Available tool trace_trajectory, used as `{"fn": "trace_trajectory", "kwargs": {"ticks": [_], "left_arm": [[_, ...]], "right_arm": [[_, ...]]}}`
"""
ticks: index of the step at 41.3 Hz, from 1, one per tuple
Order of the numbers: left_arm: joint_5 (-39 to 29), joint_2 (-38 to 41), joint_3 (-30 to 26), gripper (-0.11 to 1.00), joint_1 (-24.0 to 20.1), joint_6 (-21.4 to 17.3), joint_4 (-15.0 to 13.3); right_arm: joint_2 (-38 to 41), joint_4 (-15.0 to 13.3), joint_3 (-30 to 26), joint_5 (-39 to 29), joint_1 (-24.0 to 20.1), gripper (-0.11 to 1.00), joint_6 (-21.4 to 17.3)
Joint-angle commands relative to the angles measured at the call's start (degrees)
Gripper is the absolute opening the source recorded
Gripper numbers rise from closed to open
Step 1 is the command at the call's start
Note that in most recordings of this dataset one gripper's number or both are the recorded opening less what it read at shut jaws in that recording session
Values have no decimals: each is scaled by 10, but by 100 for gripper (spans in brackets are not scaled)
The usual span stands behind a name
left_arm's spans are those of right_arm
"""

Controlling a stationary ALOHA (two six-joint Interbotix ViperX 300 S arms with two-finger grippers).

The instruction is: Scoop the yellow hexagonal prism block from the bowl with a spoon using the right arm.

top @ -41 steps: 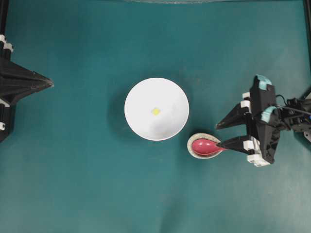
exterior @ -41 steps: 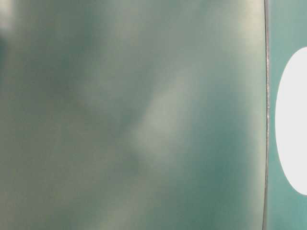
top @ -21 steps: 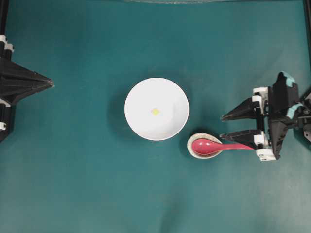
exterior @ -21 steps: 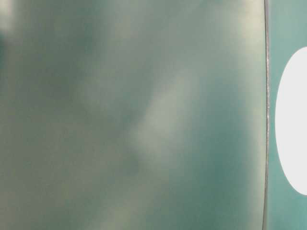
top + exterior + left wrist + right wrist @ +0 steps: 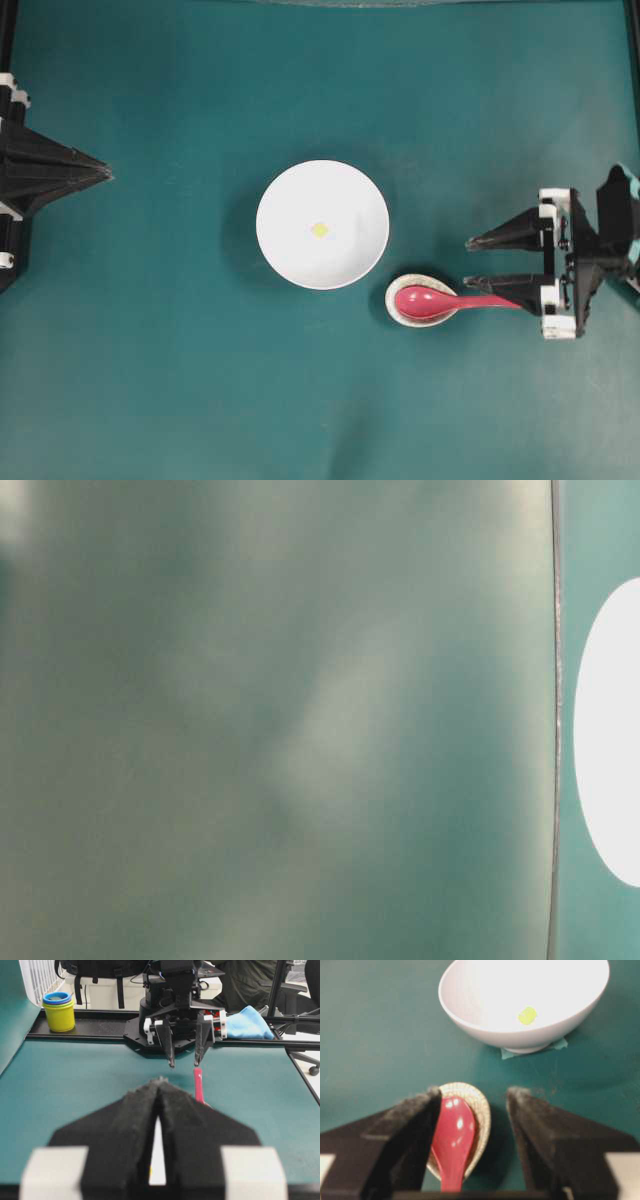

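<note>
- The yellow hexagonal prism block (image 5: 320, 229) lies near the middle of the white bowl (image 5: 285, 200) on the green table (image 5: 180, 380).
- The red spoon (image 5: 440, 300) rests with its head in a small speckled dish (image 5: 397, 307) just beside the bowl, handle pointing toward the right arm (image 5: 600, 250).
- The right claw (image 5: 468, 262) is spread wide, holding nothing; one finger (image 5: 505, 283) sits just above the handle.
- The left claw (image 5: 106, 174) sits at the table's left edge, pressed together, empty.

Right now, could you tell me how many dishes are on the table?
2: the white bowl at the centre, and a small speckled dish just beside it, lower right, holding the spoon's head. None seems hidden.
</note>
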State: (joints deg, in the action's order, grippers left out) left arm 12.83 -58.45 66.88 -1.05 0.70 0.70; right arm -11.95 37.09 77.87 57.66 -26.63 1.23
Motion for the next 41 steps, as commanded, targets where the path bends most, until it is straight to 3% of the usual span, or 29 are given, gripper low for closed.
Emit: {"fn": "trace_trajectory", "kwargs": {"ticks": [1,12,41], "left_arm": [[3,2,-14,0,0,-4,1],[4,6,-11,0,0,-5,1],[-18,0,-11,0,0,-10,1]], "right_arm": [[29,26,-4,49,-33,59,1],[111,76,-3,124,-97,59,1],[186,76,-9,119,-143,59,-31]]}}
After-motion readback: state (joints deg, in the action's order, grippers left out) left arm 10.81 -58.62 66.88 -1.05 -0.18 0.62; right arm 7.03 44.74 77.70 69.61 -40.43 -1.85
